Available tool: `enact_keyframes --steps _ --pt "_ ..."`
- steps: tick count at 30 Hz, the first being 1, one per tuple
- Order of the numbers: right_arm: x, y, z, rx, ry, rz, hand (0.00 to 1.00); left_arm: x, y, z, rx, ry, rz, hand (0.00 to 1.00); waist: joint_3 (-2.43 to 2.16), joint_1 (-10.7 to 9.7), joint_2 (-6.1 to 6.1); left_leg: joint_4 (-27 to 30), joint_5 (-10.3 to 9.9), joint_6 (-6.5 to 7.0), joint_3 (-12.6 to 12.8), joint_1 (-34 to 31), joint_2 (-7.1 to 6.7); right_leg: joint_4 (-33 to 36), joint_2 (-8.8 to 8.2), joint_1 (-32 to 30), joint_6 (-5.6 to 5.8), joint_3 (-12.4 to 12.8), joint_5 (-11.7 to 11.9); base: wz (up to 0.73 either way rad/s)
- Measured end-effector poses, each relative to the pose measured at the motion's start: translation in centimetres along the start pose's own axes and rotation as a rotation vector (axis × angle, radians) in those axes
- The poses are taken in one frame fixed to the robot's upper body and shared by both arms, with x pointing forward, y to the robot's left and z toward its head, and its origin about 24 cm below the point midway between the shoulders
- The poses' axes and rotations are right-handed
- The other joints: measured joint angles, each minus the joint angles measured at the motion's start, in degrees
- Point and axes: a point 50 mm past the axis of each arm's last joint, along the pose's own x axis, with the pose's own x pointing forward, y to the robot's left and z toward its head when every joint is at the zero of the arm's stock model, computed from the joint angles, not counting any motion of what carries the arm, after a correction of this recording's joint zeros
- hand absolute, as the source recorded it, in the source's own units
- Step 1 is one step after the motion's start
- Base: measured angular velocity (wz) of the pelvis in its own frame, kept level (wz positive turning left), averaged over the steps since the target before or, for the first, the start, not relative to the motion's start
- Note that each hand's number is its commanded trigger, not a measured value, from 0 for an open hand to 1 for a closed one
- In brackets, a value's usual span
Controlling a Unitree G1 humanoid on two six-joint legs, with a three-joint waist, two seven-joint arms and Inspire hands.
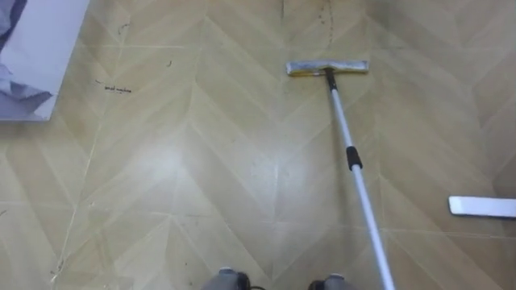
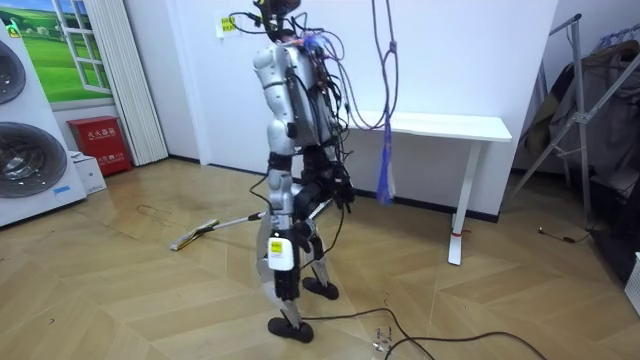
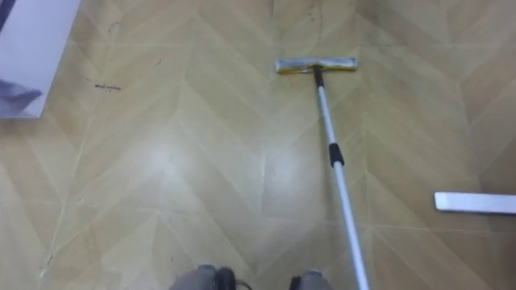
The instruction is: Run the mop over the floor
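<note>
A flat mop head (image 1: 327, 68) with a pale pad lies on the herringbone wood floor ahead of me. Its silver pole (image 1: 355, 181), with a black collar partway along, runs back toward the lower right and passes right of my feet. In the room view I stand upright facing the room view's left, with the mop head (image 2: 193, 236) on the floor in front of me. The pole (image 2: 255, 217) rises to my hip. My right hand (image 2: 340, 192) is at its upper end, and my left hand (image 2: 312, 185) is close by at the waist.
A white washing machine stands at the far left, with a white flat strip (image 1: 482, 207) at the right. Dark scuffs (image 1: 117, 89) mark the floor. Behind me stands a white table (image 2: 440, 127), with washing machines (image 2: 25, 150) and a red box (image 2: 100, 143) ahead.
</note>
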Motion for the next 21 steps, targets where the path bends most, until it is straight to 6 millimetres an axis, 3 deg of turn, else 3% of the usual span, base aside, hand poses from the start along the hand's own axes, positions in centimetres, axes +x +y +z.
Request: enact_keyframes --steps 1,2,3,4,5,6,7,8,9,10,11,12,13,14,15,16,17,18,19,20,21 --pt "-0.1 -0.2 0.4 0.000 -0.005 -0.006 1.00 0.0 0.0 -0.1 -0.009 0.003 -0.002 0.00 -0.06 0.5 0.00 3.4 1.0 -0.84 0.4 -1.7 0.56 1.6 0.02 -0.9 -0.39 0.1 -0.8 -0.30" --pt "-0.2 -0.7 1.6 -0.011 -0.023 -0.019 1.00 0.0 0.1 -0.4 -0.020 0.012 -0.006 0.00 0.20 1.9 -0.87 11.5 5.7 -0.41 0.4 -6.4 1.03 4.9 0.49 -2.9 -0.83 1.4 -1.8 -0.60" --pt "-0.6 -1.7 3.2 -0.015 -0.047 -0.035 1.00 0.0 -0.1 -0.8 -0.046 0.029 -0.012 0.00 0.62 3.4 -1.87 19.7 13.8 0.14 0.0 -11.5 1.53 7.3 1.23 -4.4 -1.08 3.0 -2.0 -0.71" --pt "-0.8 -2.3 4.1 -0.019 -0.061 -0.046 1.00 0.0 -0.4 -1.1 -0.060 0.041 -0.021 0.00 0.57 4.1 -1.77 24.2 18.8 -0.51 -0.2 -14.3 1.57 8.2 1.30 -4.7 -1.13 3.4 -2.1 -0.85" --pt "-1.4 -3.6 6.2 -0.024 -0.105 -0.063 1.00 0.0 -0.8 -1.5 -0.095 0.059 -0.042 0.00 0.57 5.6 -1.94 34.2 24.8 -0.61 0.7 -19.1 1.46 9.6 1.20 -5.7 -1.27 4.7 -2.0 -0.88" --pt "-2.1 -4.3 8.4 -0.036 -0.157 -0.066 1.00 0.0 -0.7 -1.5 -0.124 0.054 -0.046 0.00 0.82 6.7 -2.46 40.6 24.0 0.00 2.2 -22.2 1.28 9.8 1.04 -6.5 -1.27 5.6 -2.0 -0.87" --pt "-2.4 -4.4 9.2 -0.041 -0.173 -0.059 1.00 0.0 -0.6 -1.4 -0.138 0.045 -0.045 0.00 1.09 7.3 -2.91 41.1 23.1 0.53 2.7 -22.9 1.15 9.5 0.53 -6.8 -1.27 5.9 -2.0 -0.73" --pt "-3.0 -4.5 10.8 -0.047 -0.218 -0.044 1.00 0.1 -0.4 -1.5 -0.148 0.028 -0.040 0.00 1.35 8.3 -3.92 37.4 20.6 0.75 2.8 -22.5 0.31 8.8 -1.41 -7.2 -1.23 5.9 -2.0 -0.51" --pt "-3.4 -4.6 11.8 -0.042 -0.245 -0.028 1.00 0.1 -0.4 -1.4 -0.150 0.013 -0.041 0.00 1.23 8.7 -4.05 28.3 17.6 0.84 2.7 -19.8 -0.77 7.6 -2.57 -7.4 -0.90 5.5 -2.1 -0.34" --pt "-3.5 -4.6 11.9 -0.036 -0.254 -0.020 1.00 0.1 -0.3 -1.3 -0.150 0.007 -0.043 0.00 1.09 8.6 -3.93 21.1 16.0 0.95 2.5 -17.4 -1.47 7.2 -3.28 -7.3 -0.38 4.9 -2.3 0.09" --pt "-3.4 -5.0 11.6 -0.013 -0.251 -0.024 1.00 0.1 -0.1 -1.3 -0.145 0.001 -0.047 0.00 0.63 7.7 -2.89 7.4 13.1 0.96 2.1 -12.6 -2.59 7.1 -4.34 -6.9 1.54 3.1 -3.0 0.56" --pt "-3.0 -5.5 10.6 0.009 -0.234 -0.022 1.00 0.2 0.6 -1.0 -0.138 -0.008 -0.042 0.00 0.06 6.5 -2.04 1.8 6.3 2.67 2.1 -10.0 -2.63 8.1 -5.60 -6.9 2.69 0.9 -3.6 0.80" --pt "-2.8 -5.7 10.0 0.019 -0.221 -0.018 1.00 0.2 1.0 -0.6 -0.137 -0.019 -0.039 0.00 -0.28 5.8 -1.25 2.0 3.3 4.74 1.8 -10.3 -2.96 8.9 -6.44 -7.0 3.19 -0.1 -3.9 1.13" --pt "-2.2 -5.7 8.2 0.045 -0.174 -0.010 1.00 0.2 1.5 0.2 -0.127 -0.039 -0.035 0.00 -0.27 4.6 -1.43 3.5 1.4 5.49 2.6 -11.7 -3.34 10.6 -8.30 -7.1 4.86 -0.9 -4.6 1.43" --pt "-1.5 -5.7 5.9 0.065 -0.110 -0.012 1.00 0.2 1.3 0.6 -0.099 -0.051 -0.042 0.00 -0.47 2.6 -1.29 4.1 0.5 7.03 4.4 -11.8 -4.15 13.5 -9.49 -6.0 5.57 -0.5 -4.6 1.55" --pt "-1.1 -5.7 4.6 0.078 -0.075 -0.015 1.00 0.2 1.2 0.8 -0.082 -0.057 -0.044 0.00 -0.40 1.5 -0.84 4.9 -0.1 7.86 5.2 -11.5 -4.25 17.4 -9.54 -5.7 5.72 0.3 -4.4 1.60" --pt "-0.6 -5.7 1.7 0.120 -0.003 -0.030 1.00 0.1 0.9 1.3 -0.052 -0.074 -0.050 0.00 -0.04 0.2 0.53 7.0 -2.1 8.54 6.2 -10.9 -3.98 24.4 -8.92 -6.1 5.48 2.4 -0.8 1.08" --pt "-0.3 -5.6 -0.1 0.142 0.042 -0.043 1.00 0.0 0.5 1.4 -0.046 -0.089 -0.060 0.00 -0.70 0.2 2.25 8.0 -4.2 8.22 7.0 -10.5 -3.13 27.3 -7.68 -8.1 7.16 5.8 5.2 0.63" --pt "-0.2 -5.5 -0.5 0.143 0.049 -0.045 1.00 0.0 0.4 1.5 -0.051 -0.097 -0.064 0.00 -0.81 0.2 3.03 7.9 -5.4 7.87 7.0 -10.4 -3.16 28.0 -6.92 -9.2 7.15 6.5 8.4 -0.28" --pt "-0.2 -5.1 -0.6 0.146 0.047 -0.040 1.00 0.0 0.3 1.3 -0.063 -0.095 -0.067 0.00 -0.55 0.3 4.03 6.7 -6.2 8.32 6.8 -9.6 -3.58 29.1 -5.29 -11.7 6.84 8.5 13.9 -0.83" --pt "-0.1 -4.1 -0.6 0.127 0.043 -0.031 1.00 0.0 0.5 0.5 -0.072 -0.071 -0.053 0.00 -0.45 0.3 4.63 6.1 -6.6 8.93 6.8 -9.0 -3.58 29.0 -3.99 -13.9 7.43 9.4 14.8 -0.99"
